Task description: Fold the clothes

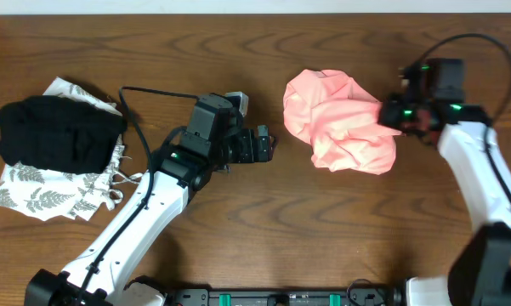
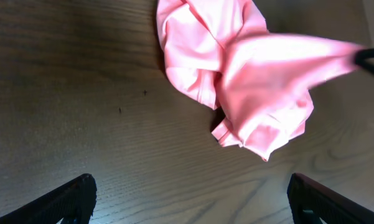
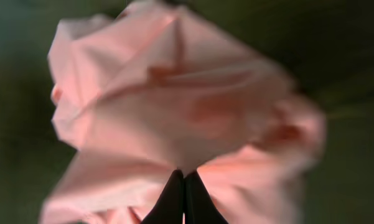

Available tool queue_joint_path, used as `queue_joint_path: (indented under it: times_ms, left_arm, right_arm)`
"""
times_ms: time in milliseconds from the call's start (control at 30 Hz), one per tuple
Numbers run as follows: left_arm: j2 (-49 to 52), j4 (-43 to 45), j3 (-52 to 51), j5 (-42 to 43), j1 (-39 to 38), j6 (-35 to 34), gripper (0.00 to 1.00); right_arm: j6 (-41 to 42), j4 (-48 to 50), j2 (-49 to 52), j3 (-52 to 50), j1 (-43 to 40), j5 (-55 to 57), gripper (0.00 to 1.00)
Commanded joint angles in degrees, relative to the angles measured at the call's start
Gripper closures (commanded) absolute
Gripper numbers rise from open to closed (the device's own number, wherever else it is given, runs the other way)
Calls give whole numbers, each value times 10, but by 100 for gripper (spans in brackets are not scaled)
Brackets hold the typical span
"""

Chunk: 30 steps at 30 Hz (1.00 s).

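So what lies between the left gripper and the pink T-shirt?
Nothing: only bare tabletop separates the open left gripper from the pink T-shirt, clearest in the left wrist view.

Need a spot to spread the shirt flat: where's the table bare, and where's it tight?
Bare table: front centre, below the pink T-shirt and left gripper. Also the back strip between the black garment and the pink T-shirt. Crowded: left end, black garment on the leaf-print garment; right, where the right gripper is shut on the pink T-shirt.

Overhead top-down, wrists probably sharing T-shirt (image 1: 340, 132)
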Motion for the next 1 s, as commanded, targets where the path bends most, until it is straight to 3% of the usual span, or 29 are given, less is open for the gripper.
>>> queue_joint_path:
  times_ms: [0, 433, 533, 767, 967]
  left_arm:
    - [-6, -1, 7, -7, 2, 4, 2]
    - [-6, -1, 7, -7, 2, 4, 2]
    - [-6, -1, 7, -7, 2, 4, 2]
    - [-6, -2, 7, -7, 2, 4, 2]
    - [-6, -2, 7, -7, 2, 3, 2]
  right_arm:
    - [-52, -12, -33, 14, -30, 19, 99]
    - [-71, -2, -29, 14, -6, -58, 99]
    - [-33, 37, -29, 14, 11, -103, 99]
    - [110, 152, -6, 14, 50, -65, 99]
    - [135, 165, 49, 14, 87, -33, 99]
